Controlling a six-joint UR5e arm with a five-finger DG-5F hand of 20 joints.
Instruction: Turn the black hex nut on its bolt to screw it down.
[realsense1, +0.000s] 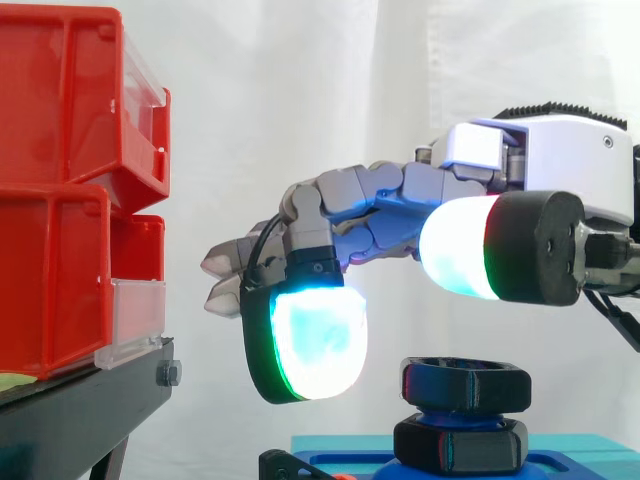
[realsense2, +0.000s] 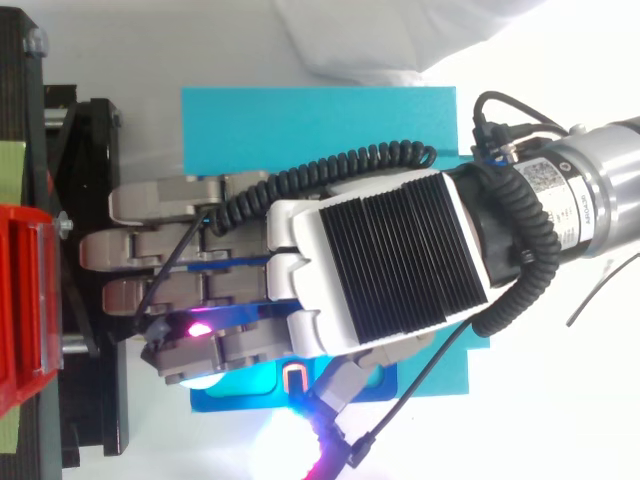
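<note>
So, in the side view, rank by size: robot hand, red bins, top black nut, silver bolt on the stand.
1. robot hand
2. red bins, cut off at the edge, so that's unsure
3. top black nut
4. silver bolt

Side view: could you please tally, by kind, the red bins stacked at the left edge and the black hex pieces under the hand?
Red bins: 2, the upper bin and the lower bin
Black hex pieces: 2, the nut and the lower hex piece
Total: 4
</note>
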